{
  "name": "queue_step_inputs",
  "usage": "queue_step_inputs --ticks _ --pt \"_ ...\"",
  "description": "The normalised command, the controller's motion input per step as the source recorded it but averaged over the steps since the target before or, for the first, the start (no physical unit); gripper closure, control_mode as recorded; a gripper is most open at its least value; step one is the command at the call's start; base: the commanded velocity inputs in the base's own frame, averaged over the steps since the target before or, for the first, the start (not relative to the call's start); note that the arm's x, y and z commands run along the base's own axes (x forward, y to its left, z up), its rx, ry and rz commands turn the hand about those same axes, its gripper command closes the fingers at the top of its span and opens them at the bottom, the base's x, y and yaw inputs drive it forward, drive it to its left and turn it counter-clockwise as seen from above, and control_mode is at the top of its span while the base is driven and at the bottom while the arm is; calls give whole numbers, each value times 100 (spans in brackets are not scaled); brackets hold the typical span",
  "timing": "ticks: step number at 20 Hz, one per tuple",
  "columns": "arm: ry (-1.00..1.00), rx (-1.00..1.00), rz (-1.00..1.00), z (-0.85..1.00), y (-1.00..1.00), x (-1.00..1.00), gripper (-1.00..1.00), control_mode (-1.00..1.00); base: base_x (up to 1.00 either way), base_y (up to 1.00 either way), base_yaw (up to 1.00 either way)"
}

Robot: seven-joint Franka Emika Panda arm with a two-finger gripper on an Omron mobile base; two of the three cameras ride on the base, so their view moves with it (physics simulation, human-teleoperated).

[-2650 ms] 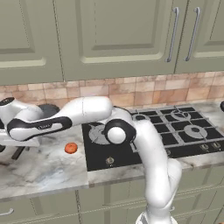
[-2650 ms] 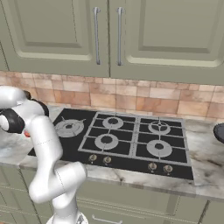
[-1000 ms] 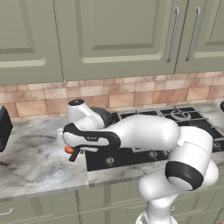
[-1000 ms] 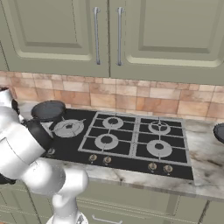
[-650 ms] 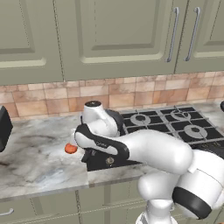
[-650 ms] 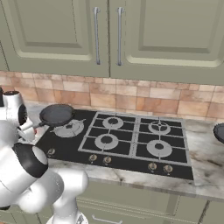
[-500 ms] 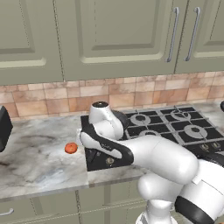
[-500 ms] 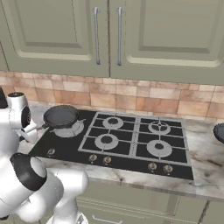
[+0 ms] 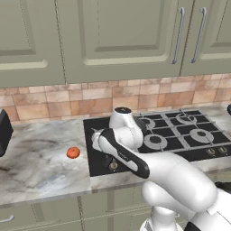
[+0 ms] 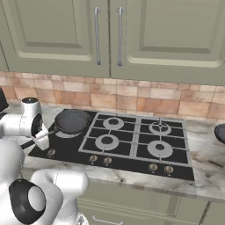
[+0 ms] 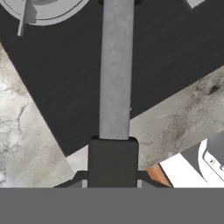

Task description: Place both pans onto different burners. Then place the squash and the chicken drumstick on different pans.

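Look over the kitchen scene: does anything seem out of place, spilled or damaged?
Nothing is spilled or broken. The gripper is shut on one pan's handle, carrying the pan over the large burner. The squash lies loose on the counter.

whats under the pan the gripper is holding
The pan, held by its handle in the shut gripper, sits over the large round burner at the cooktop's left end. A sliver of grey ring shows below it; the rest is covered.

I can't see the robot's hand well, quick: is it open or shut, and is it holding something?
Gripper: shut on the pan's handle, carrying the pan over the big burner.
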Motion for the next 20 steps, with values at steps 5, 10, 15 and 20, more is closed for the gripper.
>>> queue_step_inputs --ticks 5,10,15,20 --pt "0 0 1 -12 -2 28 100 -100 0 0 0" --pt "0 -1 6 -14 5 38 100 -100 0 0 0" --pt "2 -3 5 -7 15 57 100 -100 0 0 0" --pt "3 -2 10 -17 11 31 100 -100 0 0 0"
